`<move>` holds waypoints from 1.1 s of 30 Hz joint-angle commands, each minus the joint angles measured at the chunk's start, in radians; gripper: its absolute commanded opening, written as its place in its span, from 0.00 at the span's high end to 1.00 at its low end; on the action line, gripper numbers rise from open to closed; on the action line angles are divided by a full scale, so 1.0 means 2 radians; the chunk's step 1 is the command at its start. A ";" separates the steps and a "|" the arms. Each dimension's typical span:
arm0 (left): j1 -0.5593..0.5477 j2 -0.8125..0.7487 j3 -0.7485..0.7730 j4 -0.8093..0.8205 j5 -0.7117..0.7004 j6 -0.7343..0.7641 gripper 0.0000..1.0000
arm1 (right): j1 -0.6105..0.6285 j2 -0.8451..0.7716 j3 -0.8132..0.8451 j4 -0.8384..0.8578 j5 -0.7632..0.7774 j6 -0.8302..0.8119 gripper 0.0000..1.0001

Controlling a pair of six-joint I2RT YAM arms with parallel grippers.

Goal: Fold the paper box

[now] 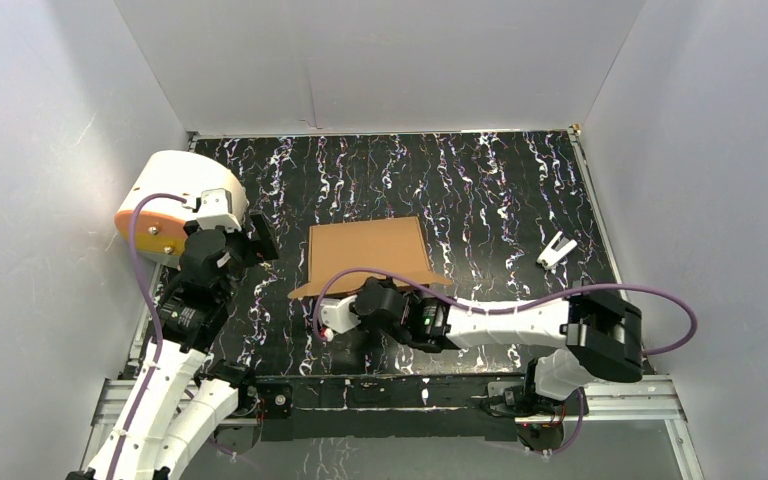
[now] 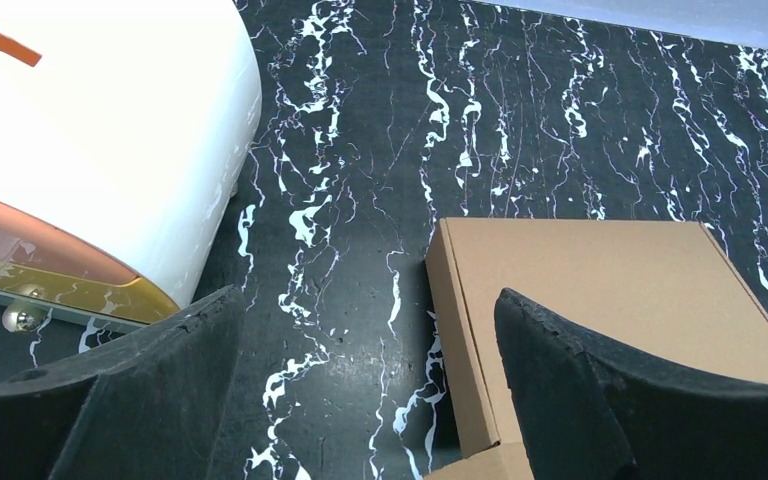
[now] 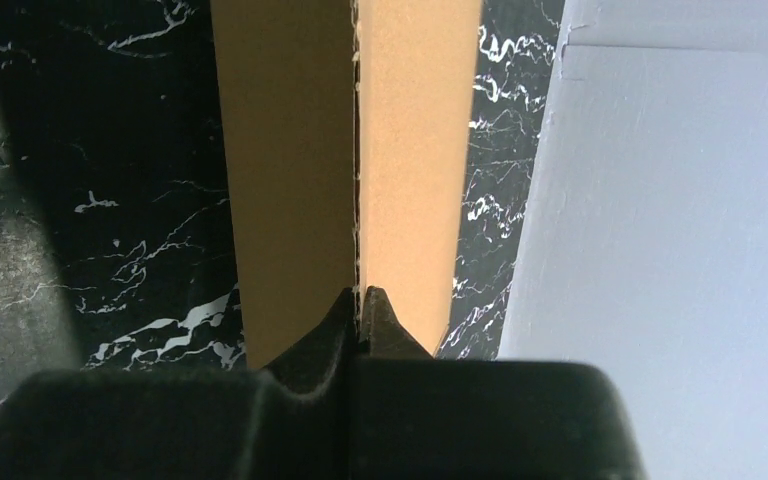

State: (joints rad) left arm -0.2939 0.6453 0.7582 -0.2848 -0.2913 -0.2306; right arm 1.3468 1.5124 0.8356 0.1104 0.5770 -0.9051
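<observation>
The brown paper box (image 1: 368,250) lies mid-table as a shallow folded box, with a front flap (image 1: 360,282) spread out toward the arms. My right gripper (image 1: 328,318) is at the middle of the flap's near edge. In the right wrist view the right gripper (image 3: 360,300) is shut on the thin edge of the cardboard flap (image 3: 415,150). My left gripper (image 1: 258,238) is open and empty, left of the box. In the left wrist view its fingers (image 2: 570,380) frame the box's left wall (image 2: 457,330), with the box top (image 2: 600,280) beyond.
A cream-white cylinder with an orange face (image 1: 175,205) stands at the far left against the wall, also in the left wrist view (image 2: 90,150). A small white clip (image 1: 556,250) lies on the right. White walls enclose the black marbled table (image 1: 500,190).
</observation>
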 commanded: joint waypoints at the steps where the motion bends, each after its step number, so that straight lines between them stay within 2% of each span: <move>1: 0.006 -0.013 0.001 0.014 0.012 0.009 0.09 | -0.012 -0.033 0.075 -0.125 -0.056 0.033 1.00; 6: 0.006 -0.016 0.024 0.002 0.042 0.002 0.09 | -0.041 -0.028 0.180 -0.278 -0.120 0.080 1.00; 13: 0.006 -0.002 0.086 -0.051 0.076 0.003 0.09 | -0.108 -0.028 0.288 -0.402 -0.227 0.087 1.00; 21: 0.006 0.022 0.125 -0.102 0.141 0.005 0.09 | -0.199 0.020 0.399 -0.484 -0.392 0.077 1.00; 30: 0.006 0.056 0.131 -0.136 0.177 0.016 0.09 | -0.245 0.108 0.476 -0.518 -0.422 0.049 1.00; 33: 0.006 0.066 0.129 -0.139 0.186 0.019 0.09 | -0.246 0.127 0.498 -0.527 -0.420 0.051 0.93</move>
State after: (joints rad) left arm -0.2890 0.7681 0.9890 -0.5323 0.0303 -0.2150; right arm 0.8623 1.7279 1.7660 -0.8501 -0.2169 -0.8043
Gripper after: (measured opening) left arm 0.911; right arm 0.040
